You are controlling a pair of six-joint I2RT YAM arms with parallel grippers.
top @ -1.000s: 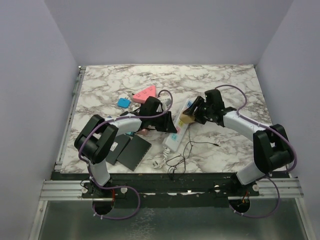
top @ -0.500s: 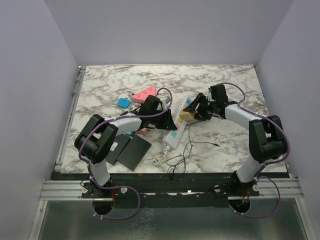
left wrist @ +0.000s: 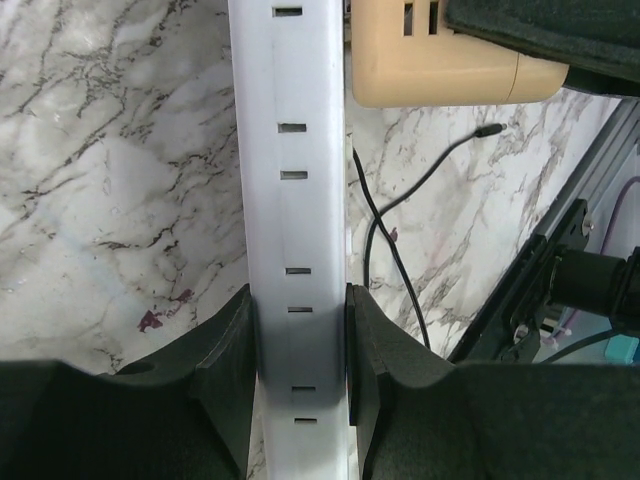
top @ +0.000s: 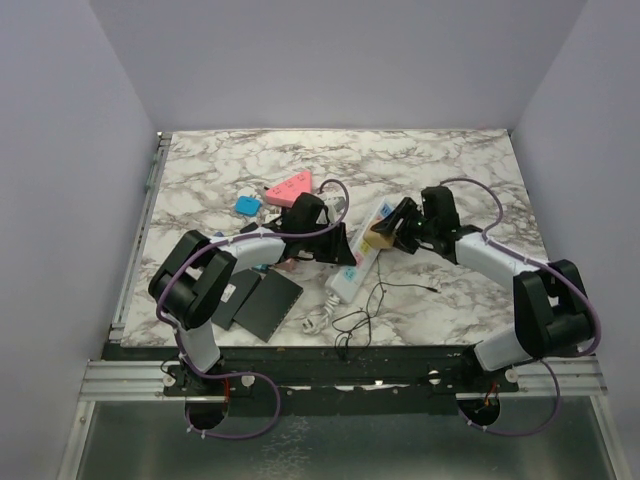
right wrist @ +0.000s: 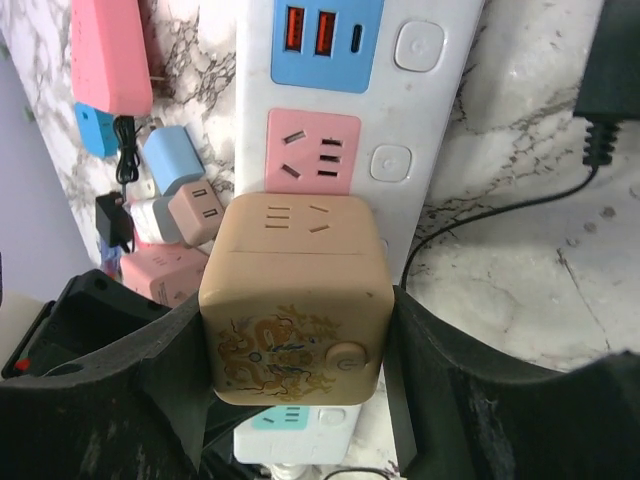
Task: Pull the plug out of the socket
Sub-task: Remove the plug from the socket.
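Left pincer (left wrist: 298, 340) clamps the socket (left wrist: 290, 80), right pincer (right wrist: 295, 350) grips the plug (right wrist: 295, 250); plug seems not yet out, the pull remains

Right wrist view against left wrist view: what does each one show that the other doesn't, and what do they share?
Only right wrist: the coloured outlet faces of the socket, small chargers beside it, and the right gripper closed on the tan plug. Only left wrist: the left gripper clamping the plain slotted side of the socket, and a metal rail. Both: socket, plug and a thin black cable.
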